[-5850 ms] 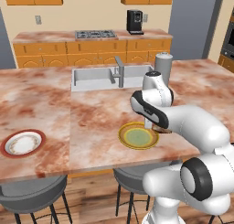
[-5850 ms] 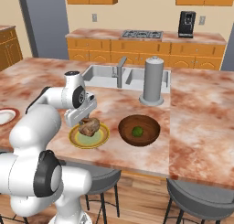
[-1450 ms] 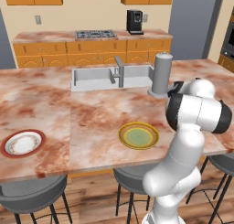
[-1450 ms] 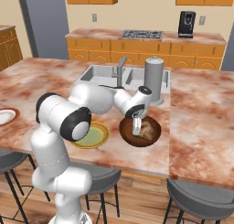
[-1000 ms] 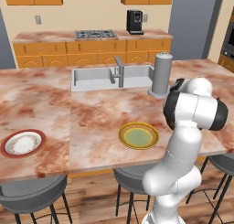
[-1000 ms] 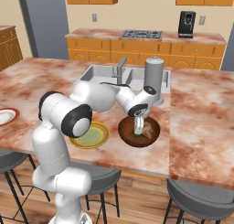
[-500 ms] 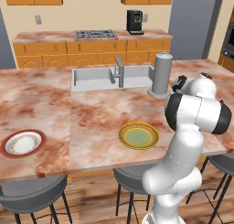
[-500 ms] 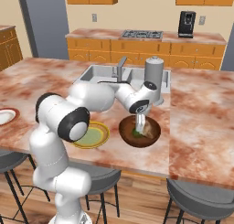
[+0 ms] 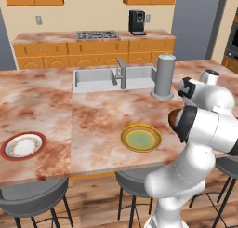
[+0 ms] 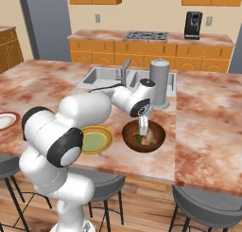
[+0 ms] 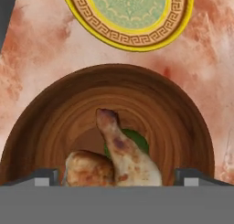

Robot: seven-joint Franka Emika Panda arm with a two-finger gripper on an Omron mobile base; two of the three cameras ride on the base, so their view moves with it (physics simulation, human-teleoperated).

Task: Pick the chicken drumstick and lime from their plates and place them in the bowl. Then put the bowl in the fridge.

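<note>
Brown bowl (image 10: pixel 143 137) sits on the bench (image 10: pixel 203 131), just right of the yellow-rimmed plate (image 10: pixel 94 139) and near the grey canister (image 10: pixel 159 83). Chicken drumstick (image 11: pixel 119 154) is lying in the bowl with the lime (image 11: pixel 137 141) under it, mostly covered. Gripper (image 10: pixel 142 129) hangs just over the bowl; jaws are spread wide, tips at the far left and right of the hand view, nothing between them. Yellow-rimmed plate is bare, red-rimmed plate (image 9: pixel 23 145) too, well off to the left. So my read: both items are in, the bowl-to-fridge step is next.

Risks:
- Bowl is about as wide as a plate, so the jaws can't span it. It'd need a rim pinch, and a thin off-centre hold could let the bowl tip and roll the lime out.
- Drumstick bone end points up the bowl wall; a descent near it could knock the meat.
- Canister is close behind the bowl, so there's collision risk on a far-side approach.

Views: hand view confirms the lime is in there and shows the jaw spacing. Left base view has the arm blocking the bowl, but does show the red-rimmed plate whole. Right base view gives the bowl/canister spacing.
</note>
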